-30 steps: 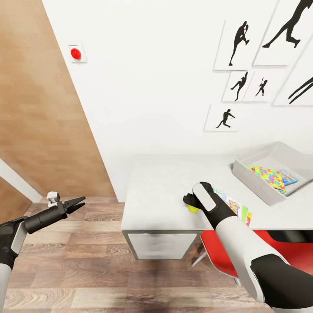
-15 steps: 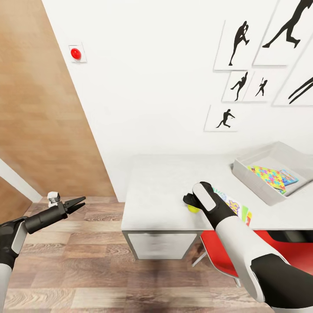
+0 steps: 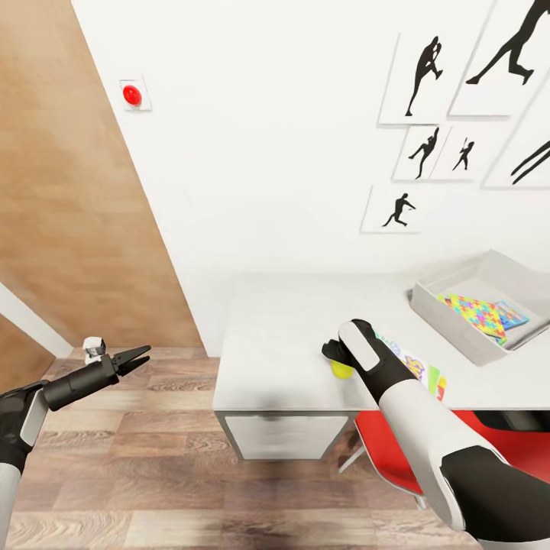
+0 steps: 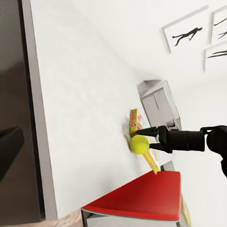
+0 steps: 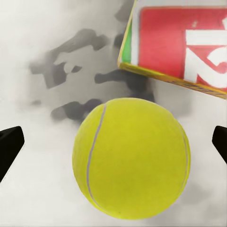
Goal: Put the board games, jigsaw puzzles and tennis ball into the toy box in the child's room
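Observation:
The tennis ball (image 5: 132, 158) lies on the pale table (image 3: 283, 328) between the two fingertips of my right gripper (image 5: 113, 142), which is open and not touching it. From the head, the ball (image 3: 341, 370) peeks out under that gripper (image 3: 336, 357). A Skip-Bo board game (image 3: 418, 367) lies just beside it, its red corner (image 5: 184, 42) close to the ball. The toy box (image 3: 457, 330) stands at the table's right end with a jigsaw puzzle (image 3: 480, 312) and a blue carton (image 3: 516, 317) inside. My left gripper (image 3: 143, 357) hangs open over the floor, left of the table.
A red chair (image 3: 397, 451) is tucked under the table's front edge, below my right arm. A drawer unit (image 3: 286, 435) sits under the table's left end. White wall with silhouette prints (image 3: 428, 72) and a red button (image 3: 131, 94) backs the table.
The whole head picture has shifted slightly, so the camera moved. Both arms and the ball keep their places.

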Robot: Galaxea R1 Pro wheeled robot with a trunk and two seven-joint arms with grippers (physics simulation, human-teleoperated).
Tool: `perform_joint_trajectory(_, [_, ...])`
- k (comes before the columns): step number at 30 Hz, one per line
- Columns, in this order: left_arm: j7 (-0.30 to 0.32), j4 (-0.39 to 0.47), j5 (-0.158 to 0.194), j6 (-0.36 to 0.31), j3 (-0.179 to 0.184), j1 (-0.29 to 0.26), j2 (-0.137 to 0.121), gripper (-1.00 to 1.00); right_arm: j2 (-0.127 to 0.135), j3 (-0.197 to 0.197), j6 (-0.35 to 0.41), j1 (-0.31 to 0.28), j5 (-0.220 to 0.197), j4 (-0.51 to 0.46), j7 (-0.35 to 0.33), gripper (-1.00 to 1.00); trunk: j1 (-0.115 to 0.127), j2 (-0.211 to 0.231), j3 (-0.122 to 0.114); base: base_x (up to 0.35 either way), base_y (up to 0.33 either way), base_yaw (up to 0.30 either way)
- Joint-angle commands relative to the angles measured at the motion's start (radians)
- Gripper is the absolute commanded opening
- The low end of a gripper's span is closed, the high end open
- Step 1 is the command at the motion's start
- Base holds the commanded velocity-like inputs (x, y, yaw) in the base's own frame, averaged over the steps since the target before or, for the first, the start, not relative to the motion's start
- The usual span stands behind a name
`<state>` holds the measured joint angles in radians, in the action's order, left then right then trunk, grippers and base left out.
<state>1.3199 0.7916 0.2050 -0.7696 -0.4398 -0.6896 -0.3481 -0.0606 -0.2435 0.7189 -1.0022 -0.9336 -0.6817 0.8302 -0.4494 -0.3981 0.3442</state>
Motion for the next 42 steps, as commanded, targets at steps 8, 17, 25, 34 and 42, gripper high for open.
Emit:
perform_joint_trajectory(8, [0.002,0.0,0.002,-0.005,0.0,-0.001,0.0,1.0,0.001,-0.003,0.002,-0.001,-0.008,-0.001,0.009,1.0,-0.001,-0.002,0.002,0.009,0.002,0.0])
perform_joint_trajectory(17, [0.002,0.0,0.002,-0.004,0.0,-0.001,0.0,1.0,0.001,-0.005,0.002,-0.001,-0.008,-0.001,0.009,1.0,-0.001,-0.002,0.002,0.0,0.0,0.0])
perform_joint_trajectory(25, [0.002,0.0,0.002,-0.004,0.0,-0.001,0.0,1.0,0.001,-0.005,0.003,-0.001,-0.008,0.001,0.009,1.0,-0.001,-0.002,0.002,0.0,0.0,0.0])
perform_joint_trajectory(34, [0.002,0.0,0.002,-0.004,0.0,-0.001,0.0,1.0,0.002,-0.005,0.004,-0.001,-0.005,0.004,0.008,1.0,-0.001,-0.002,0.002,0.0,0.0,0.0])
perform_joint_trajectory(42, [0.002,0.0,0.002,-0.004,0.0,-0.001,0.0,1.0,0.002,-0.005,0.005,-0.002,-0.004,0.009,0.007,1.0,-0.001,-0.002,0.002,0.0,0.0,0.0])
